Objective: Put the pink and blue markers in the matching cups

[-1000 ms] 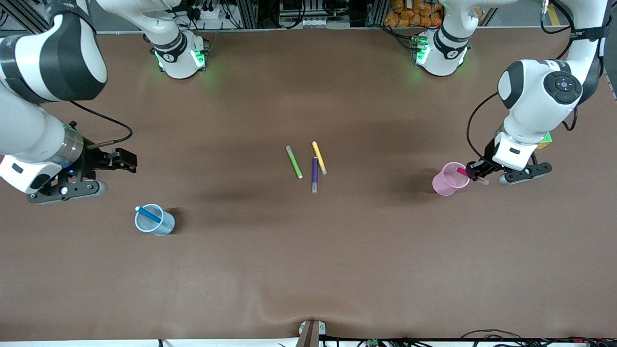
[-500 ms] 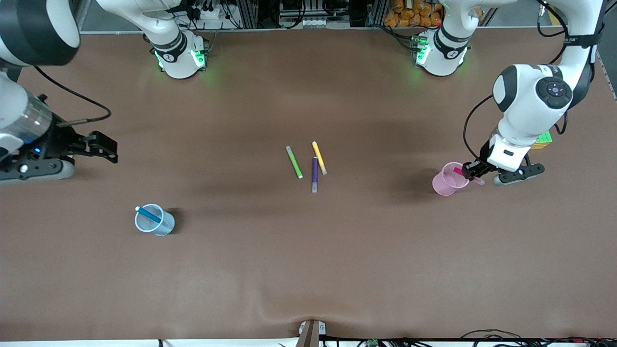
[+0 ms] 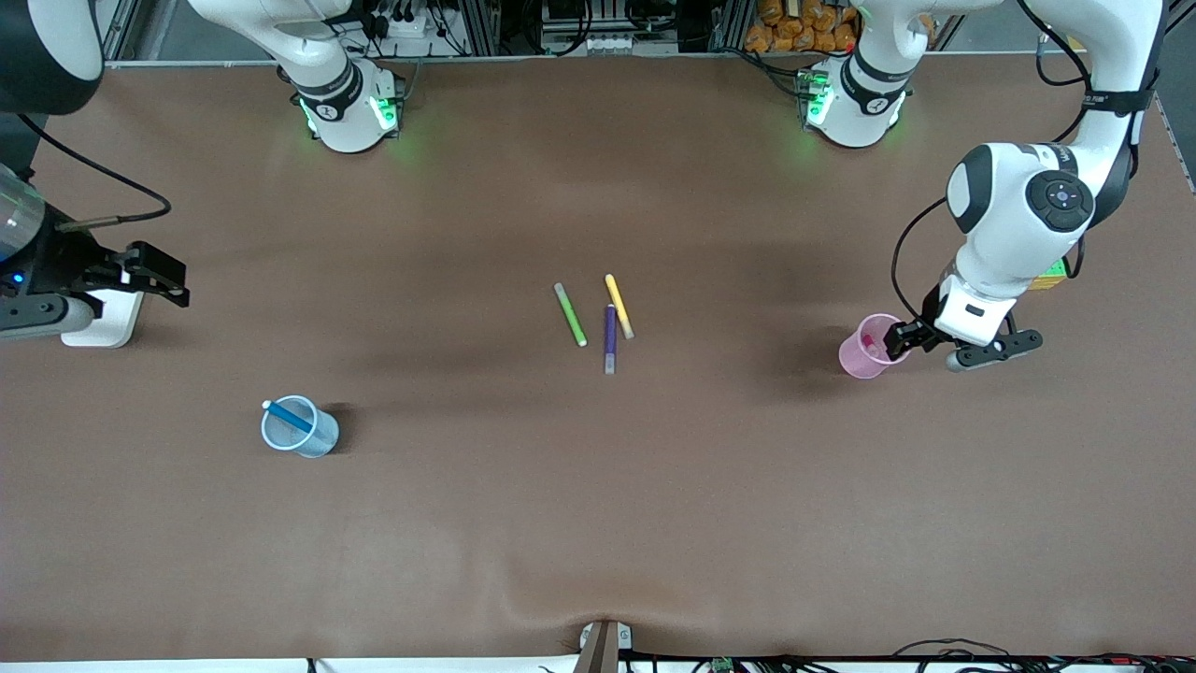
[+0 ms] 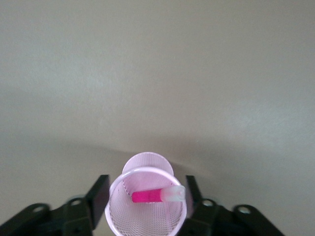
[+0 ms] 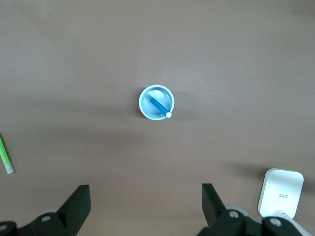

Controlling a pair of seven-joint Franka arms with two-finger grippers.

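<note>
The magenta-pink marker (image 4: 147,196) stands tilted inside the light pink mesh cup (image 4: 147,223), its paler cap resting at the rim. My left gripper (image 4: 146,192) is open just above the cup, with one finger on each side of it and touching nothing. In the front view the pink cup (image 3: 855,360) and marker (image 3: 871,346) sit at the left arm's end, with the left gripper (image 3: 899,338) at the rim. The blue marker (image 3: 288,417) leans in the pale blue cup (image 3: 313,441); both also show in the right wrist view, cup (image 5: 147,96) and marker (image 5: 158,105). My right gripper (image 3: 161,273) is open, empty and high.
Green (image 3: 570,315), yellow (image 3: 619,306) and dark purple (image 3: 609,338) markers lie together mid-table. A white box (image 3: 101,325) lies under the right gripper, and also shows in the right wrist view (image 5: 280,192). A green block (image 3: 1056,273) sits by the left arm.
The left gripper opened and the pink marker dropped from over the rim into the pink cup. The right arm drew back toward its end of the table.
</note>
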